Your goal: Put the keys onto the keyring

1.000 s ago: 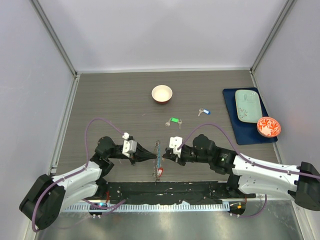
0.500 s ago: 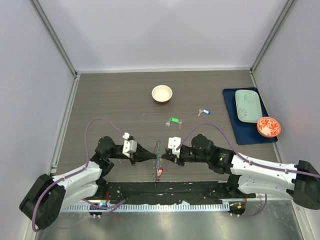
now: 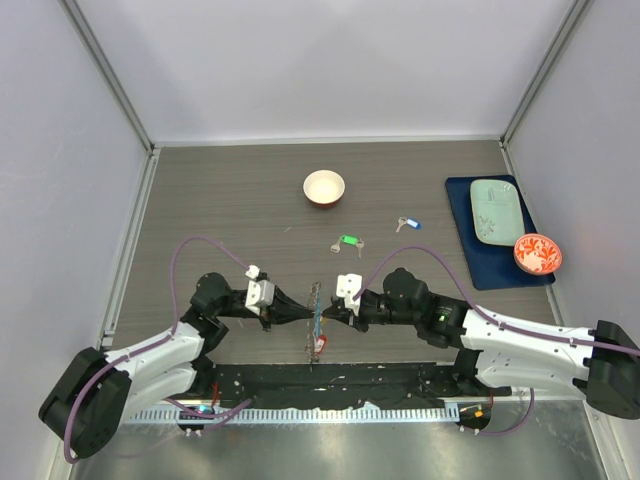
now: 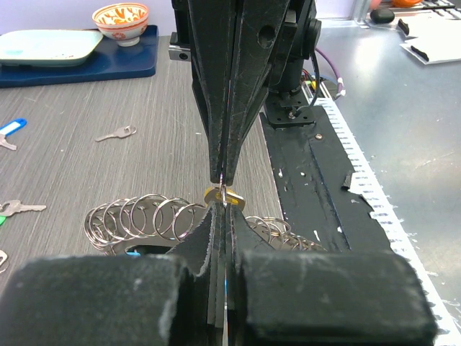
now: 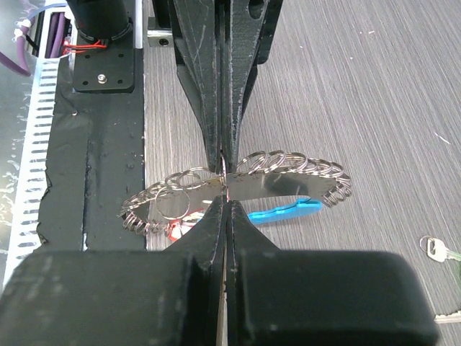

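Black left gripper (image 3: 306, 315), right gripper (image 3: 328, 314) tip-to-tip at keyring (image 3: 317, 296)

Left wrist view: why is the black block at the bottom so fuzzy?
Left wrist view: its own jaws sit too near the lens, blurred; the keyring beyond is sharp. Right wrist view: same blur, glint on the keyring. Top view: even light.

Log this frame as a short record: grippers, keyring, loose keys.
left gripper: shut, pinching the keyring
right gripper: shut, pinching a small brass-coloured key at the keyring, tips meeting
keyring: held by the left gripper
loose keys: green-tagged key and blue-tagged key lie farther back, untouched
task state: those two keys not yet on the keyring
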